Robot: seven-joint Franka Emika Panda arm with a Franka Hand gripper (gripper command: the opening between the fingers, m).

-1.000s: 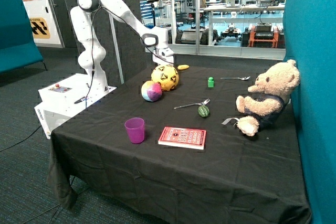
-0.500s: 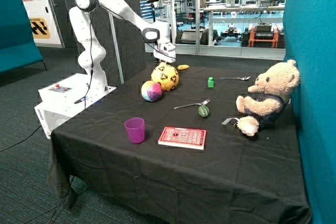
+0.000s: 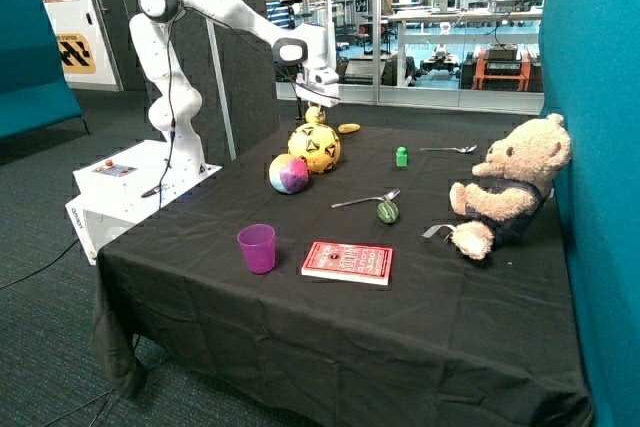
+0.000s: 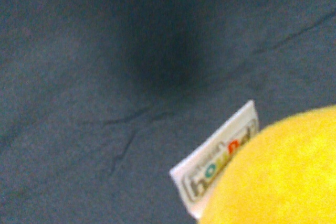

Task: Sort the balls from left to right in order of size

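- The small plain yellow ball [image 3: 315,115] hangs in the air, gripped in the pincer [image 3: 317,107], just above the large yellow ball with black triangle marks [image 3: 315,147]. The wrist view shows its fuzzy yellow surface [image 4: 278,174] close up, with a white sewn-in label [image 4: 218,163] sticking out over the dark cloth below.
- The large yellow ball sits on the desk [image 3: 330,327] near the far edge, and the pink-blue-yellow-green ball [image 3: 289,174] rests just beside it, toward the front, touching or nearly so.
- A flattish yellow oval piece [image 3: 348,128] lies behind the large ball at the far edge of the desk.
- Farther along the far side stand a small green cube [image 3: 401,156] and a spoon [image 3: 450,150].
- Mid-desk lie a fork and a small green round object [image 3: 387,212], close together.
- Toward the front are a purple cup [image 3: 256,248] and a red book [image 3: 347,262].
- A teddy bear [image 3: 510,187] sits against the teal wall.
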